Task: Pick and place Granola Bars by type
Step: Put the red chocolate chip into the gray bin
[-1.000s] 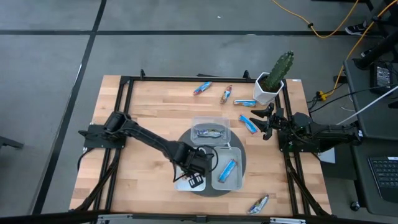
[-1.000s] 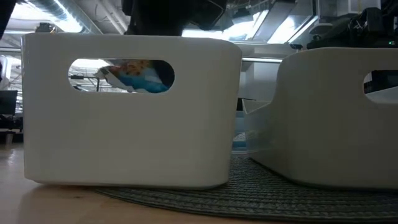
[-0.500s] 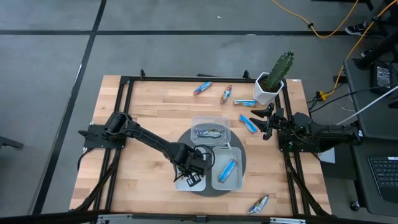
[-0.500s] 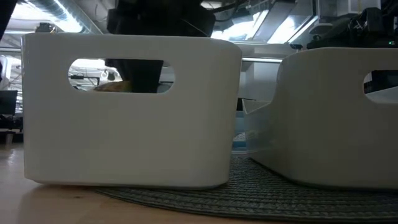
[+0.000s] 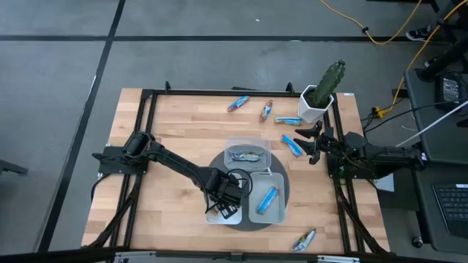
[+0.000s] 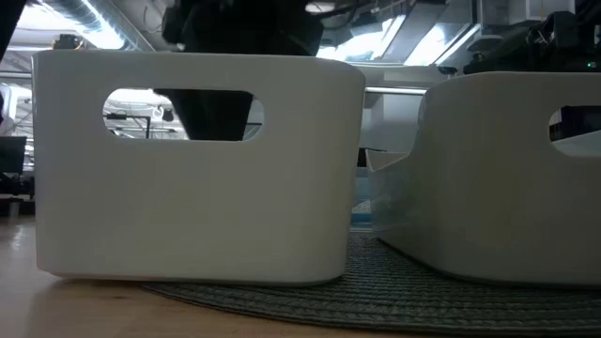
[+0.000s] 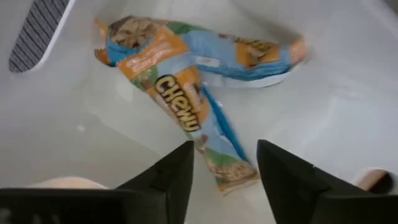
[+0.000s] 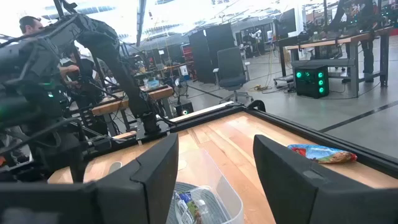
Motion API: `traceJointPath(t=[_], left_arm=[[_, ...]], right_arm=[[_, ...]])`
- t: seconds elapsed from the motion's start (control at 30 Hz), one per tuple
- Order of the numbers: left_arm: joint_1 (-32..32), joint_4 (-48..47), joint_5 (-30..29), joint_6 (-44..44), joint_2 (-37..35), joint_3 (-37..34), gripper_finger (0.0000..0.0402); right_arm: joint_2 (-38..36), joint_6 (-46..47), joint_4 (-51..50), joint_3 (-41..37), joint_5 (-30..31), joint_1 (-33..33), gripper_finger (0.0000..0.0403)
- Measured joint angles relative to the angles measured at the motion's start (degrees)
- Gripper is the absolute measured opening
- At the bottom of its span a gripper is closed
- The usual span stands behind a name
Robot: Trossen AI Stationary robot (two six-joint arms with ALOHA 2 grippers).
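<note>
Two blue-orange Granola Bars point(image 7: 186, 68) lie crossed on the floor of the left white tray point(image 5: 217, 213). My left gripper point(image 7: 225, 186) is down inside that tray, open. The near end of one bar point(image 7: 227, 171) lies between its fingers, flat on the tray floor. The low view shows the gripper point(image 6: 211, 117) dark through the tray's handle hole. A blue bar point(image 5: 267, 199) lies in the right tray, and a silver bar point(image 5: 246, 155) lies in the clear tray. My right gripper point(image 5: 313, 142) waits open at the table's right side.
The three trays stand on a round grey mat point(image 5: 281, 175). Loose bars lie on the wood at the far side point(image 5: 238, 103) point(image 5: 266, 110) point(image 5: 288, 120), near my right gripper point(image 5: 292, 146) and at the near right point(image 5: 304, 239). A potted cactus point(image 5: 322, 91) stands far right.
My left gripper has gone down into the left white tray. The blue-orange bar that showed through the tray's handle hole a second ago has sunk out of sight there, and the dark gripper fills the hole instead.
</note>
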Motion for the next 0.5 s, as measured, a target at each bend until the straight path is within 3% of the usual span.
traceJointPath(t=[0.33,0.5], left_arm=[[3.5,-9.4,-0.1,3.9,-1.0,12.2,0.0196],[6.7,-14.7,-4.5,9.1,-1.1,20.4,0.0196]], right_arm=[[0.0,0.0,0.0,0.0,0.0,0.0,0.021],[0.0,0.0,0.0,0.0,0.0,0.0,0.021]])
